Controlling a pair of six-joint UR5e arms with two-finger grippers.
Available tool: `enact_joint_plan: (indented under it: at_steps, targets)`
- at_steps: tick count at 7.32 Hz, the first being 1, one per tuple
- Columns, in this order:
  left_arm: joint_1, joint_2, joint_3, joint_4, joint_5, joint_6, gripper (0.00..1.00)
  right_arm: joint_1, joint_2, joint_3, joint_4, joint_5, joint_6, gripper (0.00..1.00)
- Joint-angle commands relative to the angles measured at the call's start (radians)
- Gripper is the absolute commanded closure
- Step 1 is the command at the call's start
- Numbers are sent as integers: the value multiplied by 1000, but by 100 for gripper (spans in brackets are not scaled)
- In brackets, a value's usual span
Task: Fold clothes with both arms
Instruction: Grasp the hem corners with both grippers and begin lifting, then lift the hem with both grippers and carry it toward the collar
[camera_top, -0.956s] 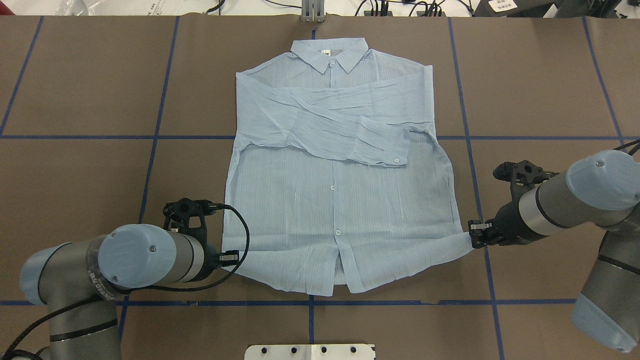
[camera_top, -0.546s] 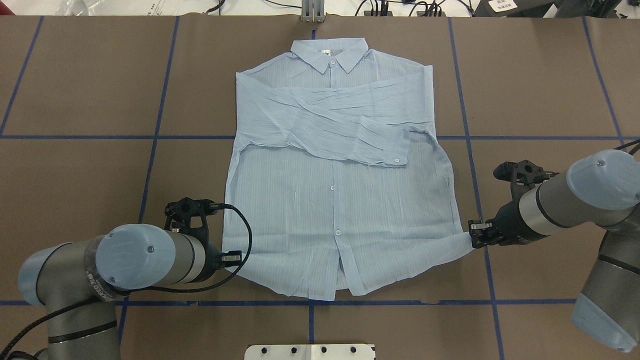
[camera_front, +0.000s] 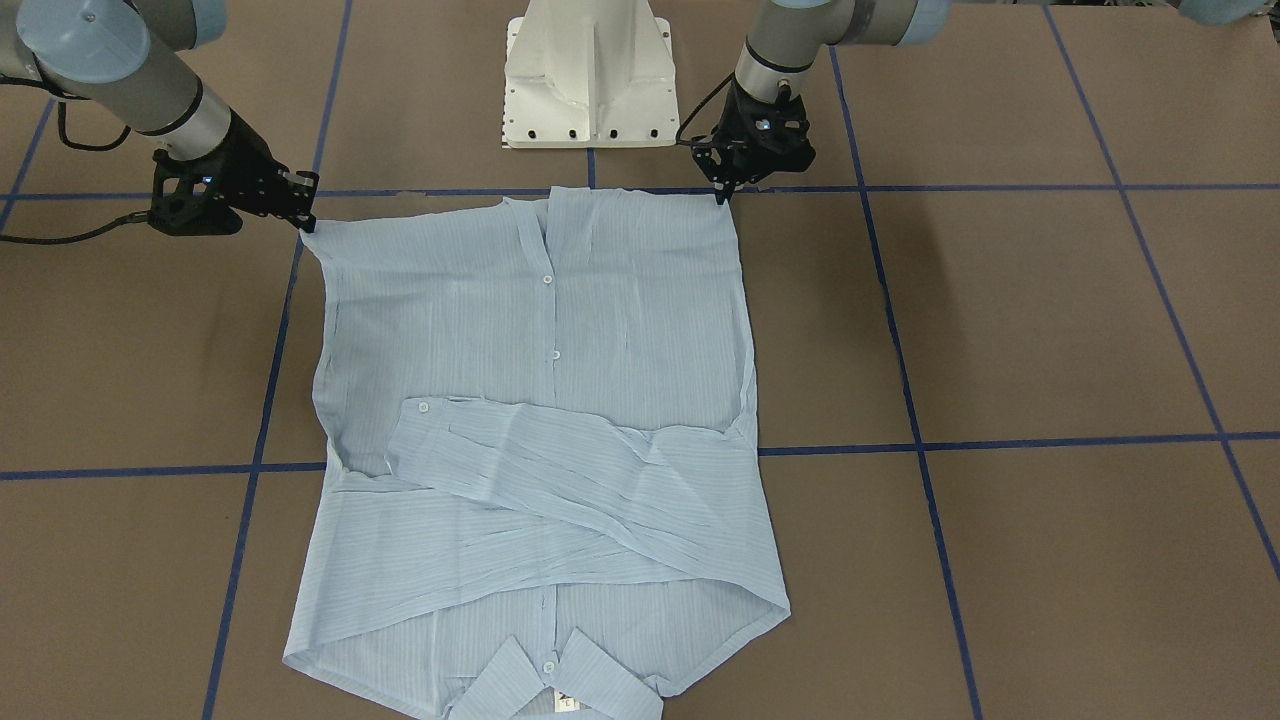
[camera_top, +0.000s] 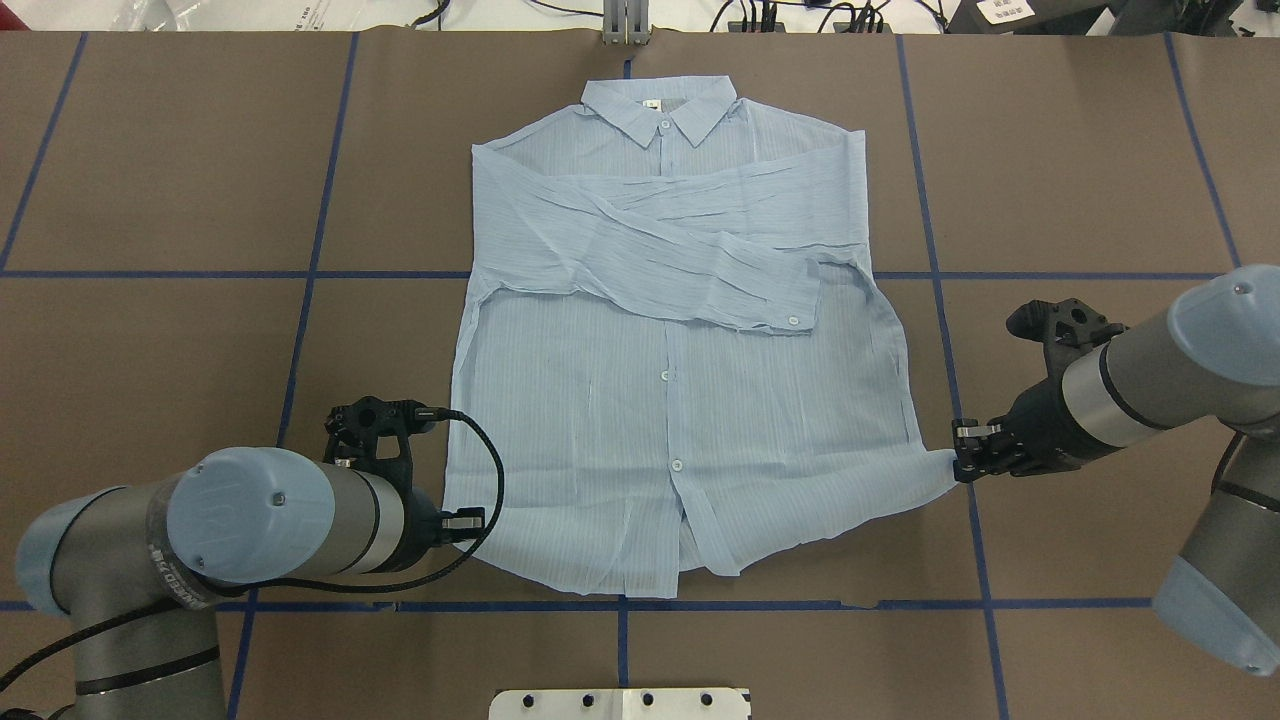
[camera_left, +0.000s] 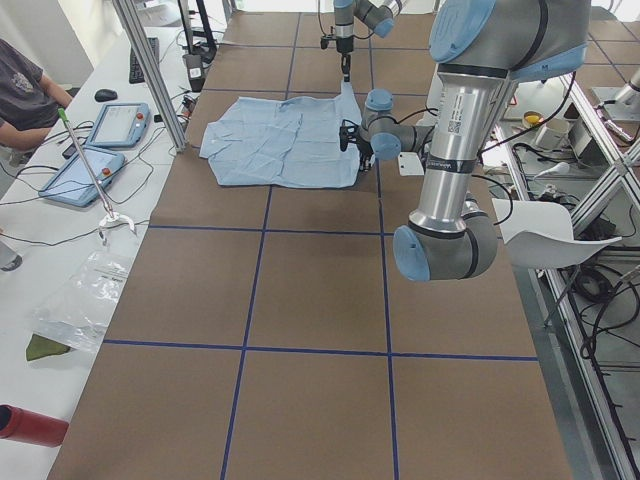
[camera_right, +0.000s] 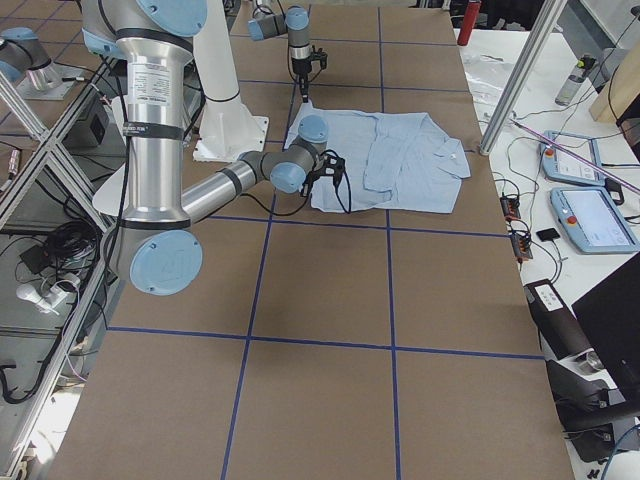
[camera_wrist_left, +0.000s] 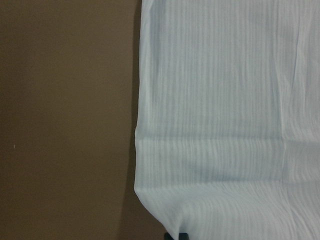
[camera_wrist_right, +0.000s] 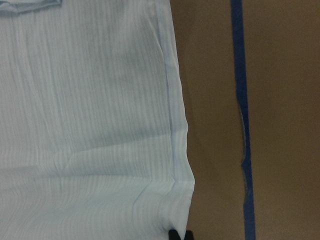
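Clamped onto the shirt (camera_top: 670, 400) hem with left gripper (camera_top: 470, 520) at 7 o'clock, right gripper (camera_top: 962, 465) at 4; next up, probably lifting evenly toward 12.

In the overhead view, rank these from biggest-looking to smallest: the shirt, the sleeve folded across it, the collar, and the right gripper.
1. shirt
2. sleeve folded across it
3. right gripper
4. collar, clearly the smallest
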Motion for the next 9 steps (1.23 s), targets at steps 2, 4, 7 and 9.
enact_joint_plan:
  at_steps: [2,4,7,9]
  targets:
    - [-1,49,-75,-2,-32,59,100,63,1,-4,0,61,-29,100]
    - [-1,57,-108,-2,-74,84,100,80,19,-9,0,70,-29,100]
    - [-55,39,-100,-8,-65,148,100,160,79,-26,-7,128,-29,100]
    - [-173,-9,-95,-10,-76,200,100,207,128,-63,-12,141,-29,100]
